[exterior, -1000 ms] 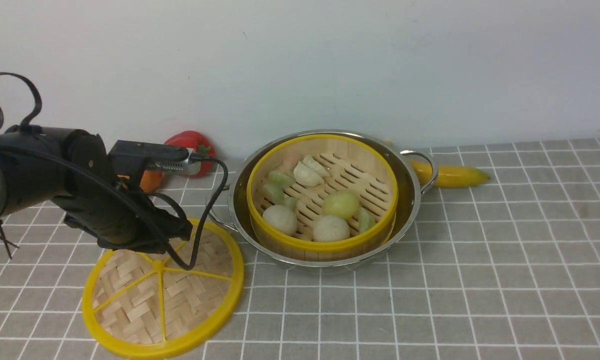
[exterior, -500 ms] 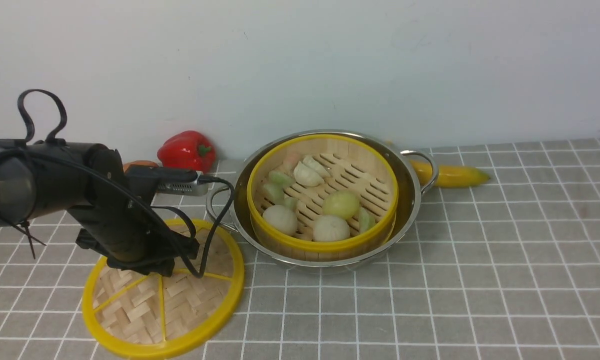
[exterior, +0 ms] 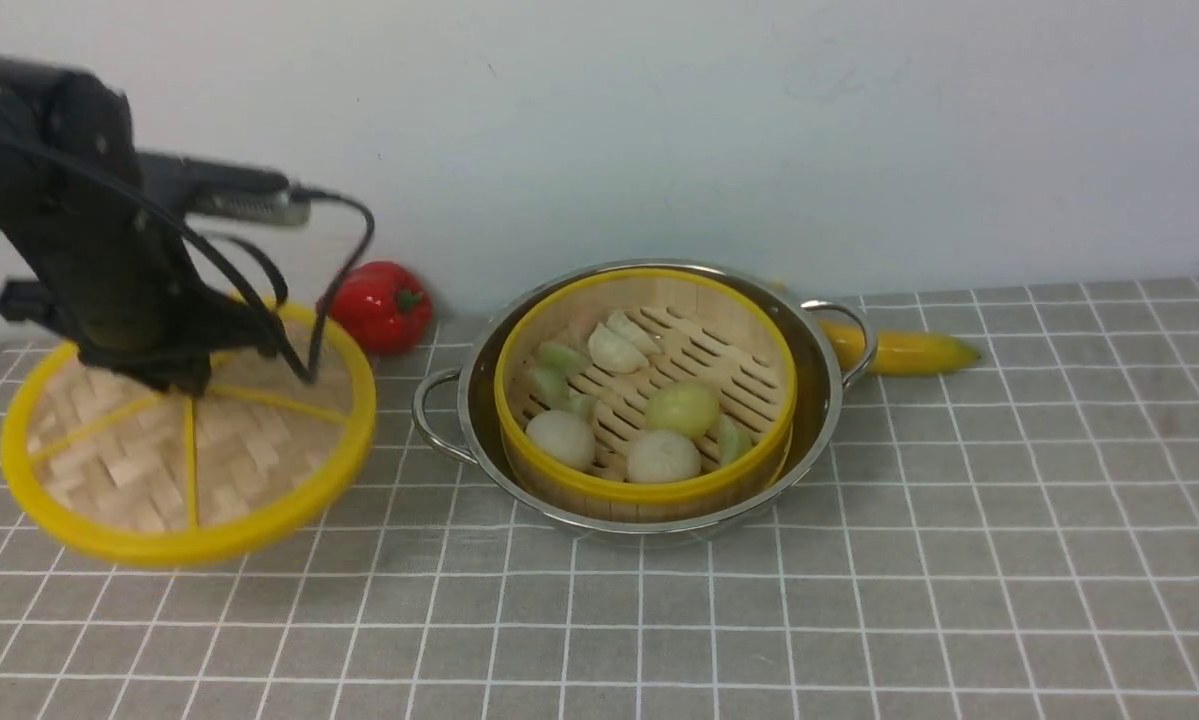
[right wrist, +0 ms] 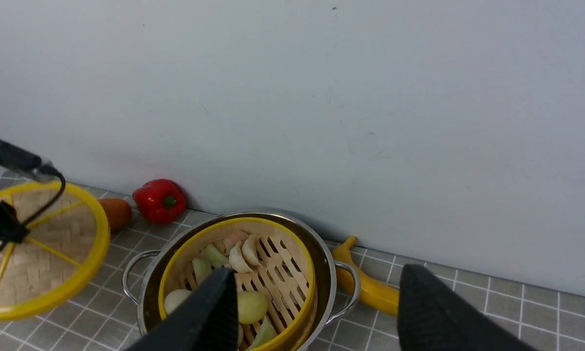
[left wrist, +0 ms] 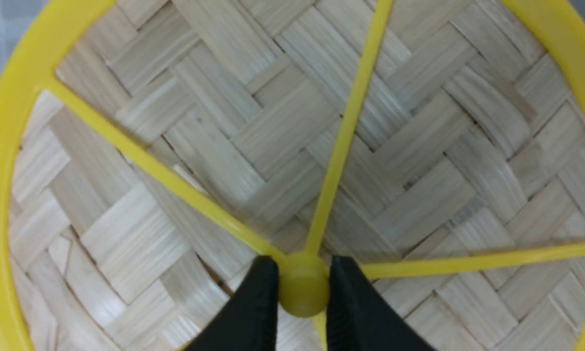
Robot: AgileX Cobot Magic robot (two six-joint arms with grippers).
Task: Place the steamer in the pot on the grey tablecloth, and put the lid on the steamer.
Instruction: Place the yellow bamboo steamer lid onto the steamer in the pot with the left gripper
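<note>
Left gripper (left wrist: 303,287) is clenched on the centre knob (left wrist: 303,298) of the lid (exterior: 159,470). Both black fingers (left wrist: 255,312) press the knob's sides. The lid hangs under the fingers, tilted, and looks clear of the grey tablecloth (exterior: 959,560).

Right gripper (right wrist: 316,278) is spread wide and grasps nothing. The steamer (exterior: 719,360) lies below and ahead of its fingers, already seated in the pot (exterior: 821,385), with buns (exterior: 664,455) and dumplings on its slats. From the left fingers the steamer is well off toward the right arm's side.

Risks, as judgement:
- The grip is only a pinch on a small round knob, so the lid may swivel or slip out on a fast swing.
- With the tilt, the low edge likely reaches the steamer rim or the pot's near loop handle (exterior: 434,420) first. It could nudge the steamer or hang up cocked.
- Off-centre release: the yellow rim lands half on and half off, and the lid slides into the gap between steamer and pot.
- A wrist cable (exterior: 344,260) drapes over the lid beside the fingers and could snag.
- A red pepper (exterior: 384,305) sits just beyond the lid's far edge, and a low sweep could clip it.
</note>
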